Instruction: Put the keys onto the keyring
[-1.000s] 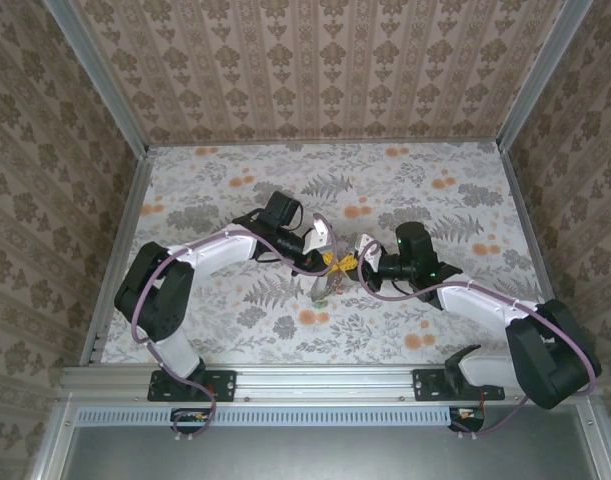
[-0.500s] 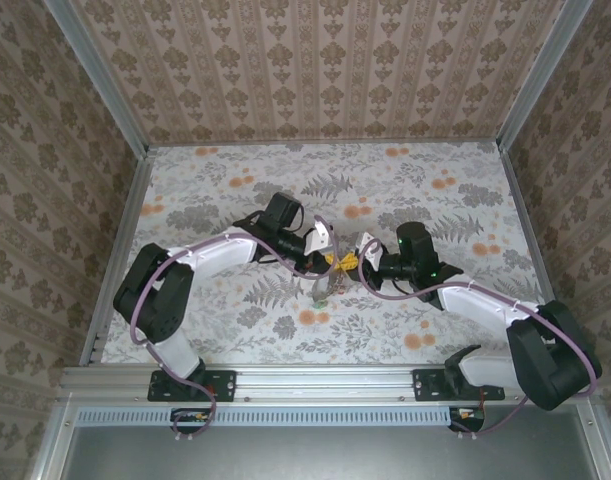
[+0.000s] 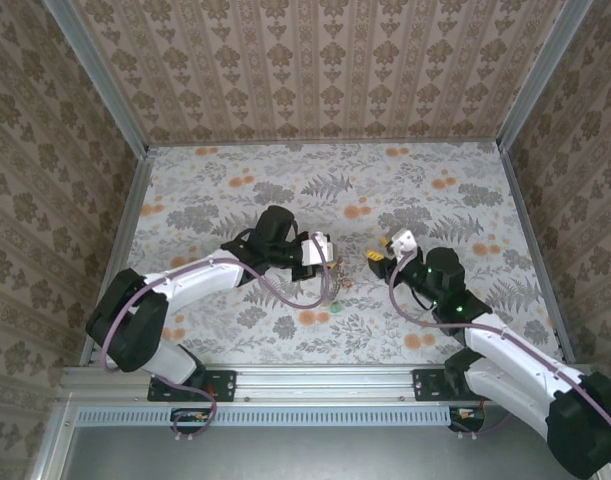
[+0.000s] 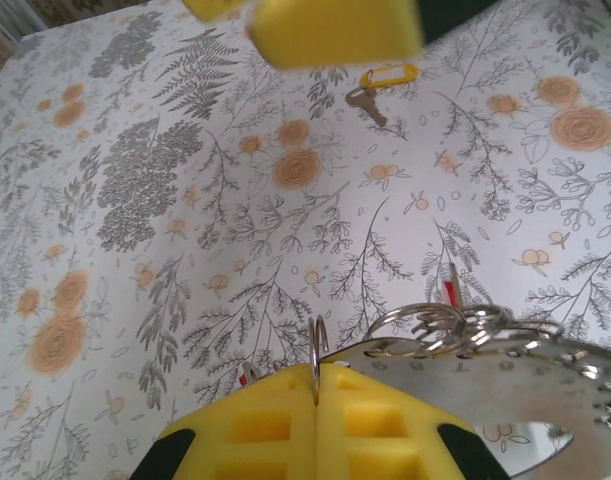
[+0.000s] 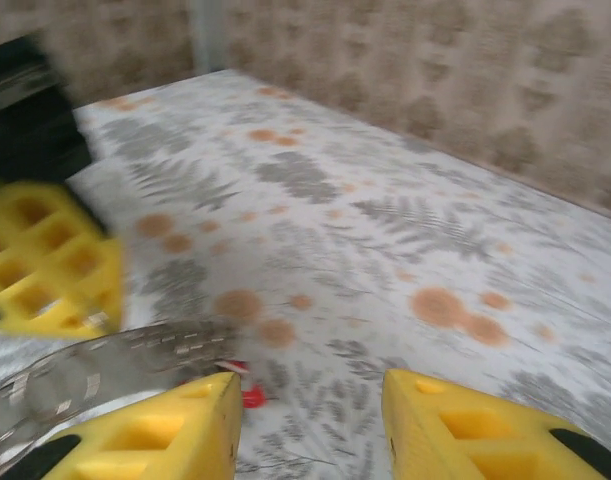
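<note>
My left gripper [image 4: 315, 385] is shut on the thin wire of the keyring [image 4: 316, 345], which stands edge-on between its yellow pads. A flat silvery band [image 4: 505, 375] with small rings and keys hangs off it to the right; red key heads [image 4: 449, 290] peek out beneath. From above, the left gripper [image 3: 323, 252] holds the keyring [image 3: 331, 284] dangling near the table's middle. A loose key with a yellow tag [image 4: 387, 76] lies on the table beyond. My right gripper [image 5: 310, 425] is open and holds nothing, just right of the band [image 5: 105, 368] and a red key head [image 5: 251, 397].
The floral tabletop [image 3: 435, 200] is walled on three sides by patterned panels. The two grippers sit close together at mid-table, the right gripper [image 3: 387, 250] a short way right of the left one. The left gripper's yellow pad [image 5: 45, 262] looms at the left of the right wrist view.
The right gripper has opened and drawn back to the right, away from the keyring. The left gripper closed fully and stayed nearly in place with the keyring.
</note>
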